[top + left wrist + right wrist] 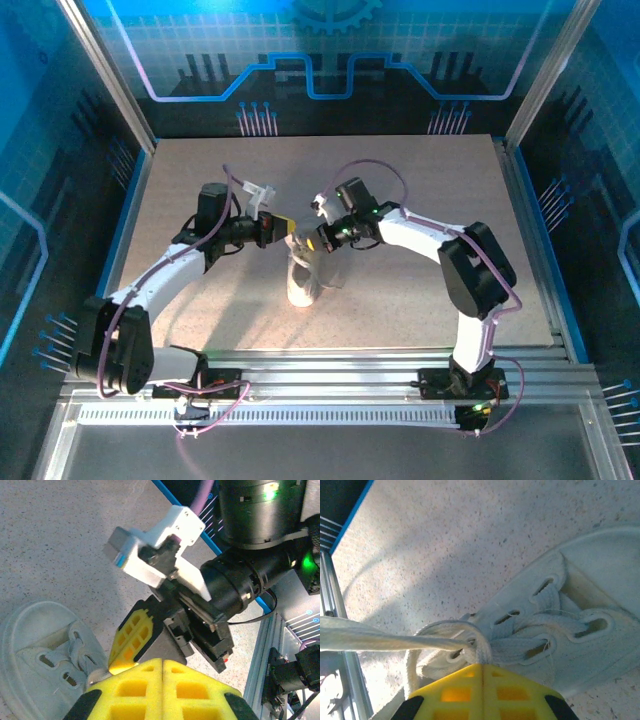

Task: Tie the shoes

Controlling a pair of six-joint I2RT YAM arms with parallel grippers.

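**Two pincers closed above one small sneaker, the knot barely begun**

One white sneaker (302,282) lies near the middle of the counter (430,180), toe toward the arm bases, and both arms meet just above its laced end. The left pincer (284,231) has its yellow pads pressed together. Its wrist view does not show whether a lace is caught between them. The right pincer (318,241) is also pressed together, with its tips right at the crossing (476,649) where the laces (520,642) gather over the top eyelets. Whether it nips a strand there cannot be told. One strand (380,641) runs out straight and taut to one side, and a slack loop (415,667) stands above the counter at the crossing.

By the look of it, the step in hand is cinching that first crossing. To do it well, the two pincers should pull apart evenly and low, roughly in line with the eyelets, so the light sneaker does not lift or swing. The tension should rise gently, because thin laces slip out of smooth pads under a jerk. The slack loop needs watching, since it could snag under a tip. The two wrists are close together, so they should separate sideways rather than cross.
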